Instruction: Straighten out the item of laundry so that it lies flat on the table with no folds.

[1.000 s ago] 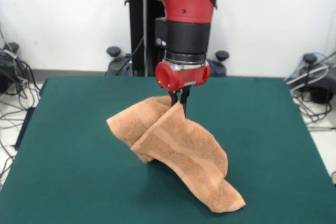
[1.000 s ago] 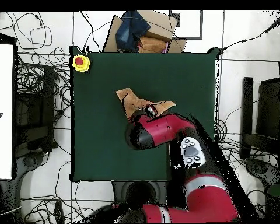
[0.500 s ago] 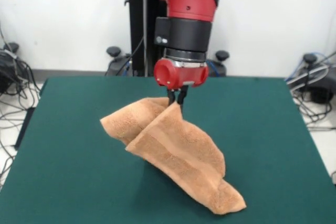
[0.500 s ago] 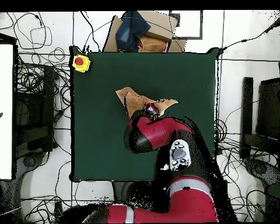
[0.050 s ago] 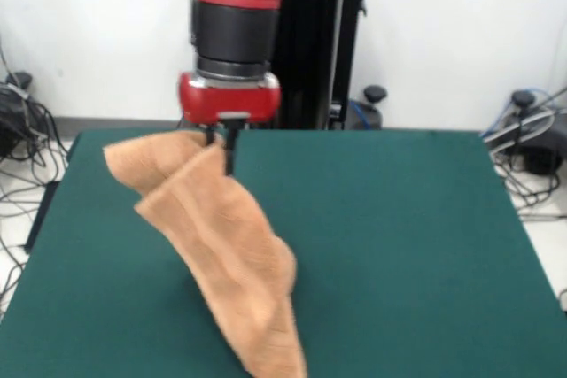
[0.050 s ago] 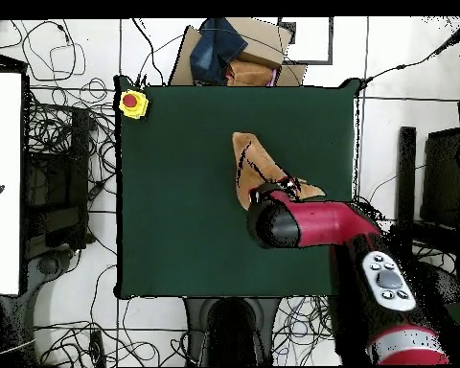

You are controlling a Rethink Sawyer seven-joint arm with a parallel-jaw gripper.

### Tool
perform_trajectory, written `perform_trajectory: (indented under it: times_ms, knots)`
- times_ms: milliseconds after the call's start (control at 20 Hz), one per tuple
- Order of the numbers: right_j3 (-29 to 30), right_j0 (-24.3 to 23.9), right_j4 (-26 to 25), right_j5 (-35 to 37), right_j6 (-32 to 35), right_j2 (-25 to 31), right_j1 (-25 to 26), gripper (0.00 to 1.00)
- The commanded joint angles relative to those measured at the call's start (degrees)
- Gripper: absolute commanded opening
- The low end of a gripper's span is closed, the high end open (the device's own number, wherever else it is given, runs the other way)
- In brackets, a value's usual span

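Here the towel (image 5: 217, 258) hangs from the gripper (image 5: 220, 143), whose fingers are pinched shut on its upper edge. In the front view one flap spreads toward nine o'clock while the long body trails down toward five o'clock and reaches the picture's bottom edge. Overhead, the towel (image 6: 256, 169) lies above the middle of the table (image 6: 176, 192), running toward eleven o'clock from the arm's head.

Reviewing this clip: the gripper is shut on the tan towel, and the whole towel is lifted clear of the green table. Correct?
Not quite. The gripper is shut on the towel, but only the pinched upper part is raised; in the front view the cloth drapes down and its lower end appears to trail on the green table. The rest stands.
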Motion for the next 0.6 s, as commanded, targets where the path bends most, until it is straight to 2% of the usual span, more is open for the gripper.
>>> perform_trajectory:
  times_ms: [50, 500, 600]
  knots:
    - [5.8, -3.0, 2.7, 9.5, -3.4, 11.8, -1.1, 0.00]
    - [6.0, -3.6, 0.3, 7.4, -0.4, 12.8, 1.1, 0.00]
    - [7.3, -0.7, 0.9, 7.0, 3.6, 10.6, -0.8, 0.00]
